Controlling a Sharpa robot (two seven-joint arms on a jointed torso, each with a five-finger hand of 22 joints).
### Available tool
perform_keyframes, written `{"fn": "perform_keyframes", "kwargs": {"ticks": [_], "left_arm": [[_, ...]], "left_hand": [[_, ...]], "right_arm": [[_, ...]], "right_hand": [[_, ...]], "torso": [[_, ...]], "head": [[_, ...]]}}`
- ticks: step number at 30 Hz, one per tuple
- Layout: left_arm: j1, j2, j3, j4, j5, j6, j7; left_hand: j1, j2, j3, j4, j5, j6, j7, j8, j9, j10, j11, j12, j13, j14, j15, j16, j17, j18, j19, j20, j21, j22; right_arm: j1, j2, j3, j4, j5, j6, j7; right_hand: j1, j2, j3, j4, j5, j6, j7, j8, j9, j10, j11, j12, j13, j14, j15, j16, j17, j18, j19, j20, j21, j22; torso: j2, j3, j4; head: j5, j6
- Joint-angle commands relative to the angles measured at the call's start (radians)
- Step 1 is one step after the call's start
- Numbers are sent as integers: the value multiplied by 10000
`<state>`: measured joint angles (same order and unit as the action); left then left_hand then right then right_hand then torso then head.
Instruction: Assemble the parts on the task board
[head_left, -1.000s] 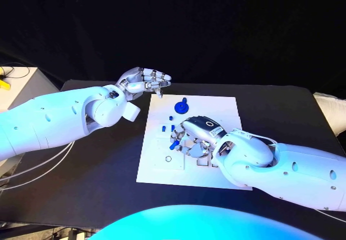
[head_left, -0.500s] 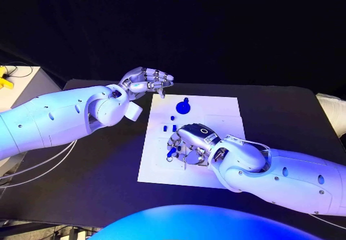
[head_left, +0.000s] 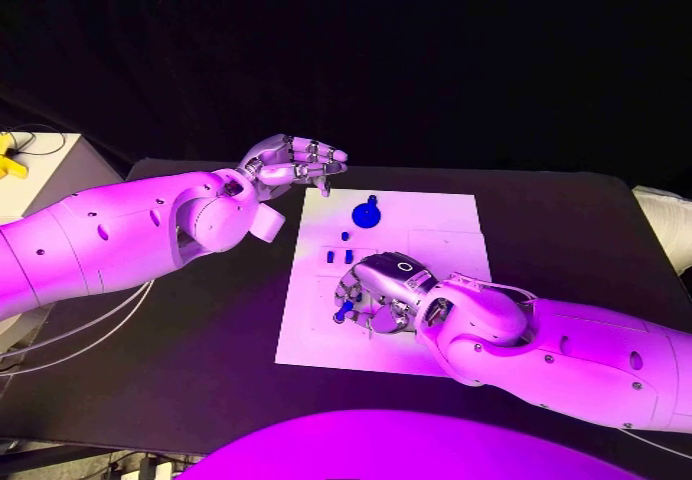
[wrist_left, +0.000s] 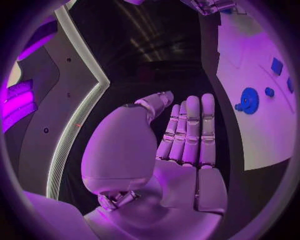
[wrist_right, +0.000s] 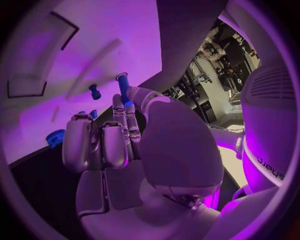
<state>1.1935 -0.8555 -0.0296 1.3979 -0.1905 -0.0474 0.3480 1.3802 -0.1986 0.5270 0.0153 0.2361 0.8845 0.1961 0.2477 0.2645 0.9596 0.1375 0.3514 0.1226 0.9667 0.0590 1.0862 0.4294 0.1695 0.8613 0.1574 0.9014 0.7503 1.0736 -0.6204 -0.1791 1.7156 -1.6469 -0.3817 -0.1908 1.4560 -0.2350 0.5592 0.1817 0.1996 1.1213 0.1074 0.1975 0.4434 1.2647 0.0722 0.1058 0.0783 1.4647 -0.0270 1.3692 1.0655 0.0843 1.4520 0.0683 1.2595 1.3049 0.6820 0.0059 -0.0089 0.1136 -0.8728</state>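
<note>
Right hand low over the middle of the white task board, fingers pinching a blue peg upright above the plate. Left hand raised off the board's far left corner above the black worktop, fingers curled, holding nothing. Blue gear flat near the board's far edge, small blue parts standing just beside the right hand.

Blue peg in right robot hand

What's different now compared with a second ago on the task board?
The right robot hand, pinching a blue peg, has drawn back along the task board toward the robot. The left robot hand stays raised off the board's corner; the blue gear has not moved.
</note>
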Motion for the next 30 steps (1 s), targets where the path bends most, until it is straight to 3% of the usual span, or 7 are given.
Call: {"fn": "perform_keyframes", "kwargs": {"ticks": [1,26,30], "left_arm": [[5,21,8,15,69,160,26],[6,2,7,24,71,161,-7],[6,3,7,23,71,163,-15]], "left_hand": [[-28,102,-40,-8,20,-47,17,67,-15,-54,15,25,-12,-24,75,-62,-16,141,60,34,-52,-8],[-31,103,-47,-3,22,-64,20,67,-19,-76,18,33,-13,-26,77,-65,-17,142,64,36,-64,-17],[-34,107,-52,3,22,-71,20,72,-21,-91,20,40,-13,-28,79,-67,-17,142,68,39,-75,-25]], "right_arm": [[-30,37,-9,-12,-183,314,-19],[-230,262,-37,-219,-1064,610,-453],[-242,276,-41,-223,-932,592,-211]], "right_hand": [[-112,47,27,-24,-23,6,68,71,12,306,-233,-38,18,136,-32,-40,-10,-122,-7,16,-53,-14],[-200,-4,55,-78,-31,-42,74,65,32,288,-225,-95,20,106,-26,-95,-129,-103,-45,25,-141,-76],[-560,-262,129,-105,-34,-506,274,-187,-42,-75,-42,-386,-30,94,116,-108,-132,-48,-188,120,-467,-309]], "torso": [[5,-7,5],[-5,-19,0],[-13,-23,-7]], "head": [[-2,2],[13,2],[34,2]]}}
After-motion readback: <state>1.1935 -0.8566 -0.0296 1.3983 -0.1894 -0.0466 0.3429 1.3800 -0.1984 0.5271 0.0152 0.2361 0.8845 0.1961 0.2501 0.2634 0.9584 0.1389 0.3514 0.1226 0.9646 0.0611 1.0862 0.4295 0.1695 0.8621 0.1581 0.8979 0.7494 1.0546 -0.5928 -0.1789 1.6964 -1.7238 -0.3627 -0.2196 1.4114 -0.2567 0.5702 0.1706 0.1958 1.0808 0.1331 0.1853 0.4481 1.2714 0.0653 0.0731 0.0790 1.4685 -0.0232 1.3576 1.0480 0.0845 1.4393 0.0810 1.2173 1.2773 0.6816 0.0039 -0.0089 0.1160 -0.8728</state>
